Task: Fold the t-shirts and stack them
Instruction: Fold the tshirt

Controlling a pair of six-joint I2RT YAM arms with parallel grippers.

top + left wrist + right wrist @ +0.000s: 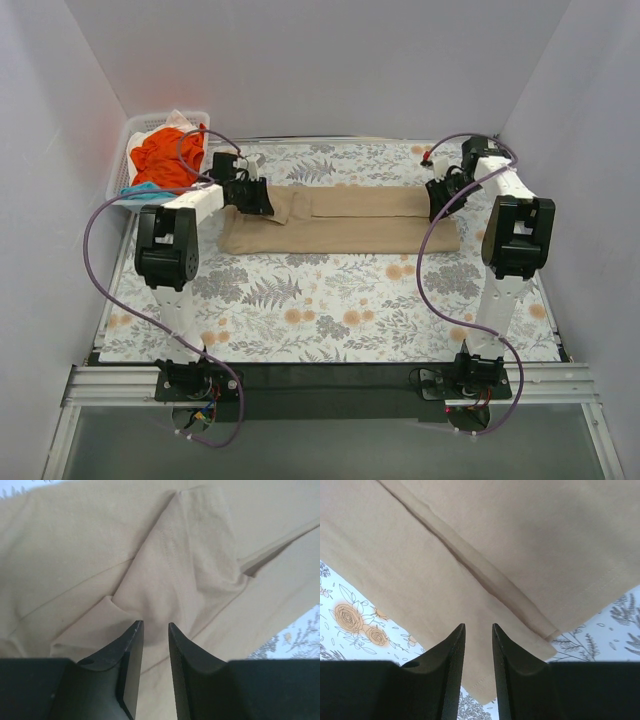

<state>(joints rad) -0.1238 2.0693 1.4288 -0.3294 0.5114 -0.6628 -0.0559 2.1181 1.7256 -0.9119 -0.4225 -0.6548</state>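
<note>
Handling, by judgement: the tan t-shirt [340, 218] is light, limp knit cloth. It will sag and drag rather than hold shape, and it is not fragile. It is best pinched through all layers at the corners of each short end, lifting both ends together so the fold does not slip.

Appearance: plain beige, laid as a long narrow band with a lengthwise fold ridge. A sleeve [195, 555] is tucked over at the left end, and a stitched hem sits at the right end.

Location: flat across the middle of the floral table cover [330, 310].

Left gripper [155, 625]: over the sleeve end, jaws narrowly apart, no cloth seen clamped.

Right gripper [478, 626]: over the hem corner, jaws likewise narrowly apart, nothing seen held.

Far left corner: the orange t-shirt [165, 155] and a teal piece [150, 190] are heaped in the white lattice basket [118, 170], unfolded.
</note>
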